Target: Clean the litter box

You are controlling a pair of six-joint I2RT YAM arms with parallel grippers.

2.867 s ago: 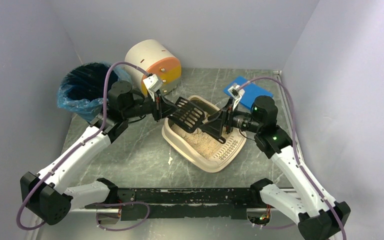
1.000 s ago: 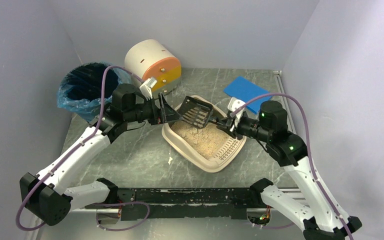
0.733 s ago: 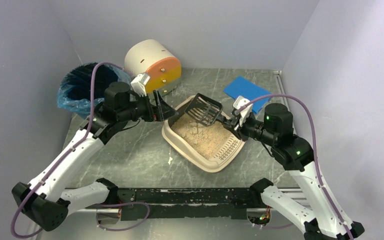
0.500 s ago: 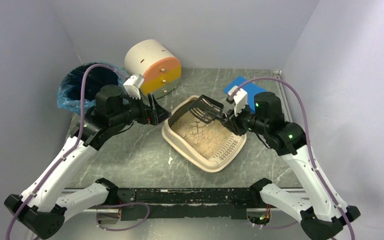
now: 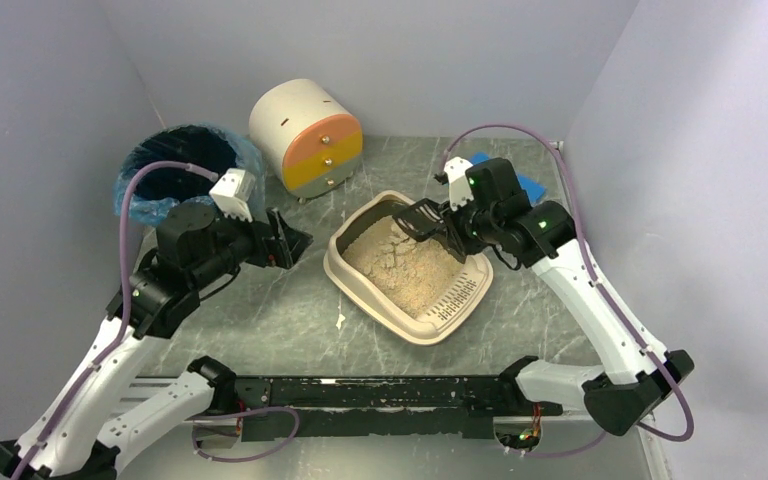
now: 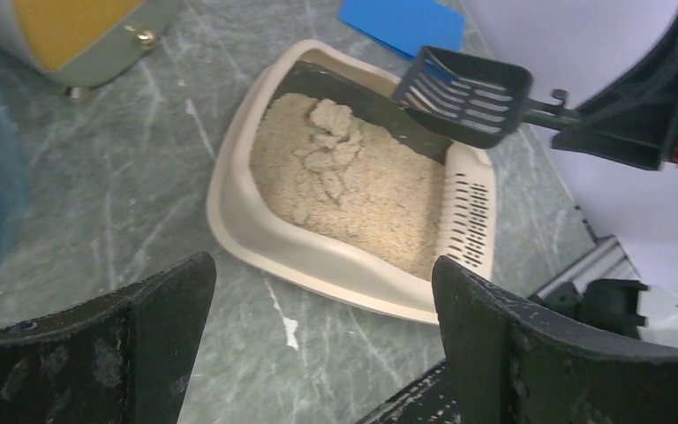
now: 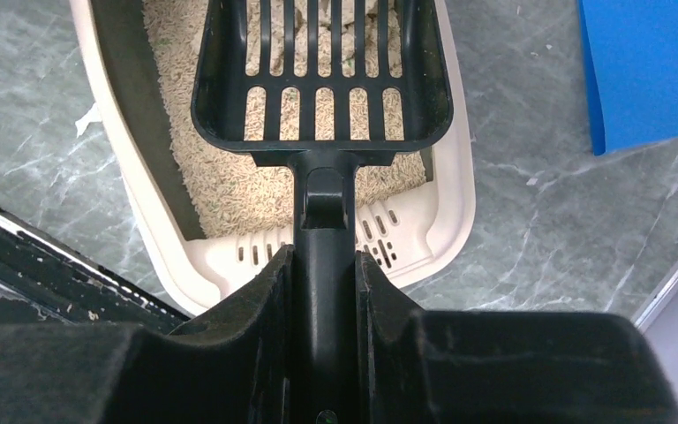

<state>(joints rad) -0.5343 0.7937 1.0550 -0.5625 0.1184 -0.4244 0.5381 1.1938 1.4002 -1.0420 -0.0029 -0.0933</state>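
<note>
On the grey marbled table (image 5: 260,300) the litter box (image 5: 332,262) sits centrally, the right fingers (image 7: 256,300) clamped on a black slotted scoop (image 5: 420,215) poised over its far end, likely to dig, while the left fingers (image 6: 530,353) hang spread apart alongside, empty.

Our two arms match: the left arm (image 5: 110,345) and the right arm (image 5: 600,310) wear white shells on the long links and black housings at the joints. A purple cable (image 5: 505,127) loops along each. Small green lights (image 5: 538,224) glow on our right arm. A white camera block (image 5: 232,190) sits at our left wrist. Our left hand (image 6: 322,274) has broad black fingers (image 6: 530,353), scuffed with pale specks.
</note>
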